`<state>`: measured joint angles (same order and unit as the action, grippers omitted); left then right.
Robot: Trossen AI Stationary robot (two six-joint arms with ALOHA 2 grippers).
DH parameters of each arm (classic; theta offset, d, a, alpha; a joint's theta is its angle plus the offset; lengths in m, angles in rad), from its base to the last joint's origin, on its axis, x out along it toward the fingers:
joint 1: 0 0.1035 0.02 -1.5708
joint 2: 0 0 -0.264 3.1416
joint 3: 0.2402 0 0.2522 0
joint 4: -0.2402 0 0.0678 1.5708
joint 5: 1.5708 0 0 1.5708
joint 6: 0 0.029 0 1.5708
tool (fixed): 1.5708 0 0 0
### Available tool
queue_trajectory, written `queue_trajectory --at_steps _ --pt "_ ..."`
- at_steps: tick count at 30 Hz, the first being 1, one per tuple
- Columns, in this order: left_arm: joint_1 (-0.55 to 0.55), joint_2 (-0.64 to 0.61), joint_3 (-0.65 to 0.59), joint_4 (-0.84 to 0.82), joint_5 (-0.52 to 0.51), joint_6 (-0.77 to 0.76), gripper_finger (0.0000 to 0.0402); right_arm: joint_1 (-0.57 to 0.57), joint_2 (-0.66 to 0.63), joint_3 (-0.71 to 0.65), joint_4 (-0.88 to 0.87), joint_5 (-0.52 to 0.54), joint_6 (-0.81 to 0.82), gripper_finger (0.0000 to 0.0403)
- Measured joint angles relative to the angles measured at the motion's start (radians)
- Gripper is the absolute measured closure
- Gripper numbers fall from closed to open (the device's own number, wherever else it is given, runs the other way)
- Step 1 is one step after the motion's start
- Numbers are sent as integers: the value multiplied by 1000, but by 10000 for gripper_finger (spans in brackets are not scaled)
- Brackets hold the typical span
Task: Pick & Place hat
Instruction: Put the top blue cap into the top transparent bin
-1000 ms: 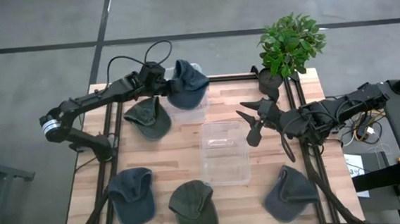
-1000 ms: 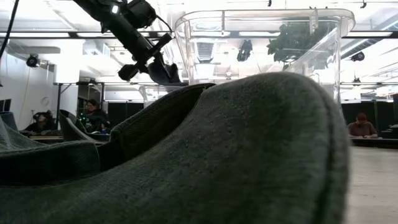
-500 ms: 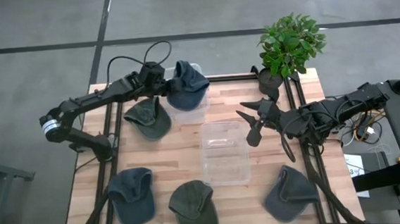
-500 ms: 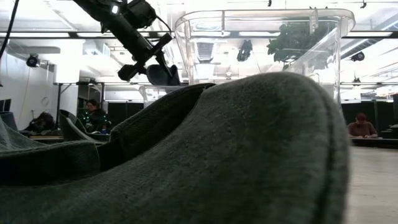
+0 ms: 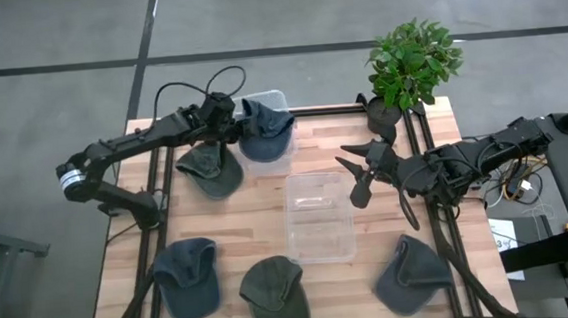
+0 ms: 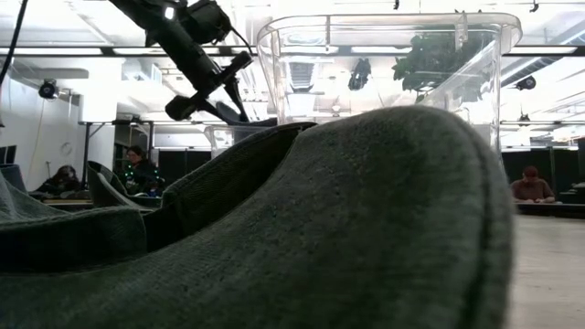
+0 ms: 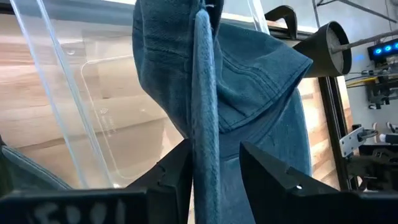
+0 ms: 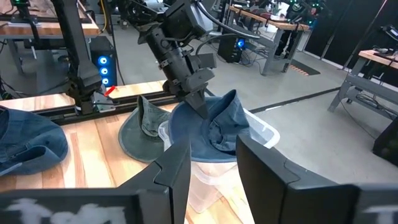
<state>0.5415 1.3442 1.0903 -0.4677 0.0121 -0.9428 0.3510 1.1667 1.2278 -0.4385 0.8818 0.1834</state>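
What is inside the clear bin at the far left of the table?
A blue hat covers part of the clear bin, its fabric between the left gripper's fingers. The bin's floor beneath the hat is covered, so anything under it cannot be seen.

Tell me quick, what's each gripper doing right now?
Left gripper: open, its fingers straddling the blue hat draped on the clear bin.
Right gripper: open, holding nothing.

We can read no text, label, brand, number or sign on anything in these views; the pale smears at the lower edge of both wrist views are too blurred to make out.
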Motion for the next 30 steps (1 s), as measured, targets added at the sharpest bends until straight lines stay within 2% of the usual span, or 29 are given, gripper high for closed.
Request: queue_trajectory --at_steps 9,18,30 --pt "0 1 2 40 -15 -1 278 0 0 0 0 0 -3 284" --pt "-13 4 1 41 -209 -7 280 0 0 0 0 0 -3 284" --pt "-13 -11 27 34 -212 29 280 0 0 0 0 0 -25 284"
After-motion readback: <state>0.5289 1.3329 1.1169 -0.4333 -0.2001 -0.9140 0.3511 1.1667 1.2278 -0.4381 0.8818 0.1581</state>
